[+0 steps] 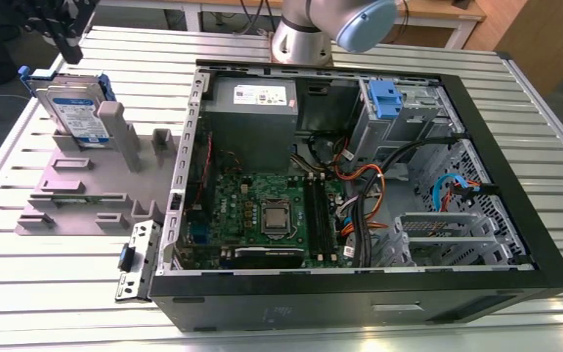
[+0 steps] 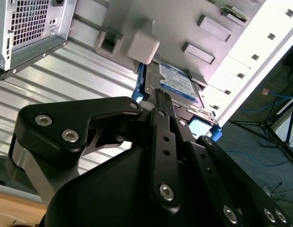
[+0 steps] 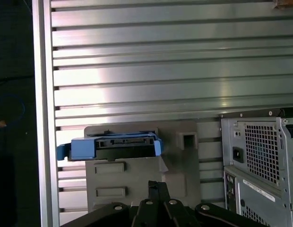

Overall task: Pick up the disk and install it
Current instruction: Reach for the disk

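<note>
At the arm's tip, the black 2-finger gripper (image 1: 70,53) looks drawn together and holds nothing. It hangs just above the disk (image 1: 74,110), apart from it.

The step in hand is the pick. It seems to call for spreading the gripper wider than the drive's thickness and centring it over the upper edge. A straight descent should follow, so that neither side catches the frame. Squeezing across the 2 broad faces and lifting in line with the slot should keep the drive from jamming.

Directly below the gripper, the disk is a flat silver-grey rectangle with a white-and-blue label, clipped in a bright blue plastic frame. It stands on edge in a grey moulded plastic holder (image 1: 86,192).

Farther off, beside the holder, an open black computer case (image 1: 360,297) lies on the slatted aluminium table (image 1: 27,282).
</note>
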Controlling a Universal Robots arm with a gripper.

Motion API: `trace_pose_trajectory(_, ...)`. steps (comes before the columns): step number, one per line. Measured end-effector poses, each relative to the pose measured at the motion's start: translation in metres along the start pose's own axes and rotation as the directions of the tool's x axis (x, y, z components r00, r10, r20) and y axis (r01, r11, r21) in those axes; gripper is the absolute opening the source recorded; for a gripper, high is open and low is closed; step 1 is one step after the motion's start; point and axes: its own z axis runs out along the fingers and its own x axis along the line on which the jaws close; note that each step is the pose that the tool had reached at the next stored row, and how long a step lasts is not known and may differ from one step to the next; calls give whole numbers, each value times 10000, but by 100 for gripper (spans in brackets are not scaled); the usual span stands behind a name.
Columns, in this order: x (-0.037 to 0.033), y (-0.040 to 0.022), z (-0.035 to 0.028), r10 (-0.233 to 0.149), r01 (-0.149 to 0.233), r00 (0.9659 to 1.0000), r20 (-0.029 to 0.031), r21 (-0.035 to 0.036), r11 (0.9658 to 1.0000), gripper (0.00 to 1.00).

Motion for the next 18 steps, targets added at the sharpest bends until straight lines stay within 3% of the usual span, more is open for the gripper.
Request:
trace_pose_trajectory(6, 256, 63, 10, -2, 2, 10000, -2, 1, 10000, 11)
trace_pose_trajectory(16, 714, 167, 84, -1, 1, 10000, -2, 1, 10000, 11)
trace_pose_trajectory(18, 768, 189, 92, 1, -1, 10000, -10, 2, 10000, 11)
